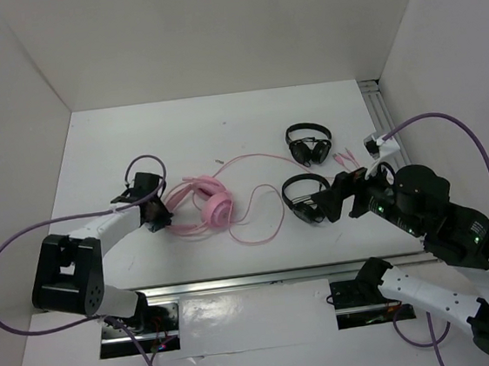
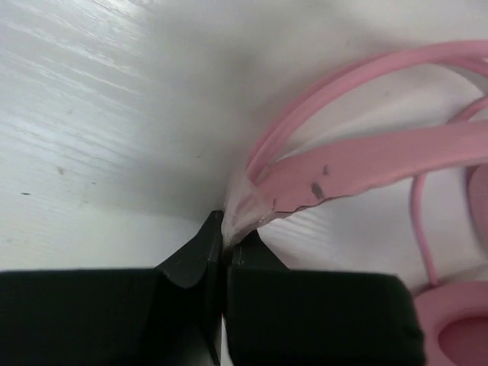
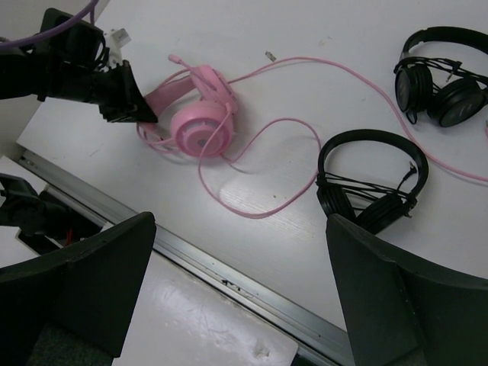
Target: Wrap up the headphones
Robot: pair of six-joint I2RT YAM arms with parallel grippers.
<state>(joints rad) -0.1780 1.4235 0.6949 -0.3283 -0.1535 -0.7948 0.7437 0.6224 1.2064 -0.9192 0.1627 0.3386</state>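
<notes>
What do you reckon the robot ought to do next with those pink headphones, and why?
Probably lower the right gripper onto the loose cable and pinch it. The left gripper is shut on the headband of the pink headphones, pinning them, while the right gripper is open and empty, and the cable sprawls unwound across the table.

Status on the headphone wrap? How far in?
Done: the left hand is closed on the headband of the pink headphones. In hand: only that grip. The right hand is open and holds nothing, near the nearer black headphones. Left: all the wrapping. The pink cable lies in loose loops, not wound at all.
</notes>
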